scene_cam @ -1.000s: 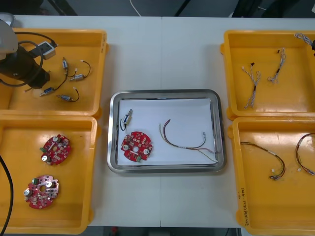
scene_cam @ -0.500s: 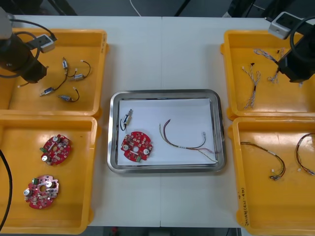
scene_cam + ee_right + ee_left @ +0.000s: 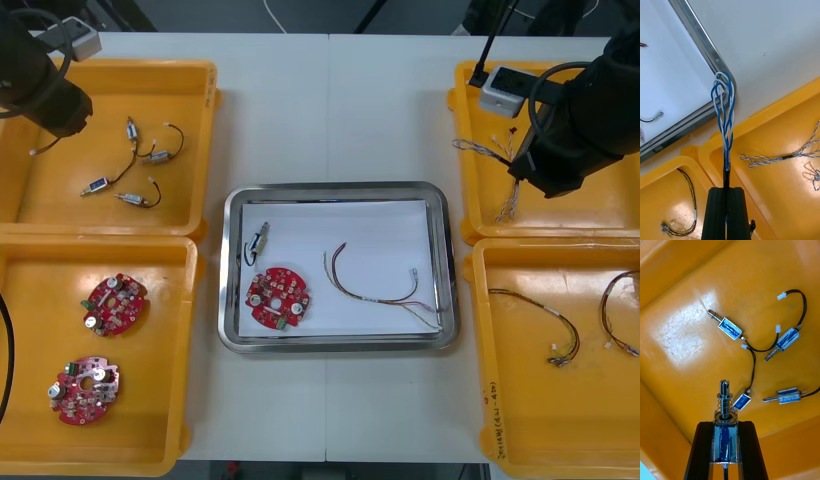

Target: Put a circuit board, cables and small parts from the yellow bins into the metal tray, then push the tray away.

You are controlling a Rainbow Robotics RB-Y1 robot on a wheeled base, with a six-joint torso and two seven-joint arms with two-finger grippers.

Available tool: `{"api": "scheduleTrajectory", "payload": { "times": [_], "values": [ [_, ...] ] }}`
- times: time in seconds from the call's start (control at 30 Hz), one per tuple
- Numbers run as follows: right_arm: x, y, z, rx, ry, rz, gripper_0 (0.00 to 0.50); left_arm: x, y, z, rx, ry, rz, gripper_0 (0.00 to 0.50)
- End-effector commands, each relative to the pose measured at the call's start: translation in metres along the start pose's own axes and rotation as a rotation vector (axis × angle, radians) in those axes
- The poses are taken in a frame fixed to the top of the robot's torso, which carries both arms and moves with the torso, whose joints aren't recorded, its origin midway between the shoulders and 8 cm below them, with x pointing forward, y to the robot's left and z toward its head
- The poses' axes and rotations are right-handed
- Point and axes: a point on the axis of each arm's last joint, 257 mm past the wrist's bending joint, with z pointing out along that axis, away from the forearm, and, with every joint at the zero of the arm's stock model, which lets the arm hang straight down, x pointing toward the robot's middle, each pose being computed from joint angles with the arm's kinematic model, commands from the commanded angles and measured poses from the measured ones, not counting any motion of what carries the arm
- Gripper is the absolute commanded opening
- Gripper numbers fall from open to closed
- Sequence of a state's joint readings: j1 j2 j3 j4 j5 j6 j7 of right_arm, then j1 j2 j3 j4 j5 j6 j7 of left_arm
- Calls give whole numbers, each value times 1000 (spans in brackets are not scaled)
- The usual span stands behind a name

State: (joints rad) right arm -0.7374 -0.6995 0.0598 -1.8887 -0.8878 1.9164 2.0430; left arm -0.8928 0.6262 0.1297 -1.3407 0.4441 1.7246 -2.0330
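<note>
Table [image 3: 330, 110] pale, room [image 3: 420, 12] dark; right fingers [image 3: 715, 213]: cable [image 3: 724, 112]; left fingers [image 3: 700, 453]: part [image 3: 725, 408].

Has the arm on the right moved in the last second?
Yes. The right gripper, shut on a twisted blue and white cable, has swung in over the far right yellow bin, toward the metal tray.

Wide bare table [image 3: 330, 110] beyond the metal tray [image 3: 340, 188], an open lane there. Inside the tray, the far right part is white and free; the circuit board [image 3: 278, 297] and a small metal part [image 3: 259, 241] crowd the left side, and a thin cable [image 3: 375, 287] sprawls across the near right. Narrow bare strips run between tray and yellow bins [image 3: 207, 140] on both sides, bin walls standing along each.
</note>
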Motion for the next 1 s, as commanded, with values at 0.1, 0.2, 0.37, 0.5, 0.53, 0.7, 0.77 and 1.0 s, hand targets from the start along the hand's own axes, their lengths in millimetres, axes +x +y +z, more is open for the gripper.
{"api": "scheduleTrajectory", "payload": {
  "times": [0.1,0.2,0.37,0.5,0.53,0.7,0.77,1.0],
  "values": [
    [-27,8,-12,45,29,-113,0,1,-19,-26,-4,-33,-63,1],
    [-32,16,-7,40,48,-148,0,4,-33,-29,7,-36,-78,0],
    [-47,29,1,42,64,-200,0,6,-58,-40,26,-36,-100,0],
    [-63,40,8,53,71,-247,0,-6,-77,-48,28,-73,-112,1],
    [-68,44,12,56,77,-266,0,-11,-85,-51,33,-89,-115,1],
    [-83,56,23,49,101,-303,0,-23,-112,-56,65,-129,-138,0],
    [-87,61,29,31,109,-306,0,-26,-125,-57,80,-138,-145,2],
    [-109,75,54,13,93,-370,0,-23,-155,-57,101,-146,-163,0]
  ]
}}
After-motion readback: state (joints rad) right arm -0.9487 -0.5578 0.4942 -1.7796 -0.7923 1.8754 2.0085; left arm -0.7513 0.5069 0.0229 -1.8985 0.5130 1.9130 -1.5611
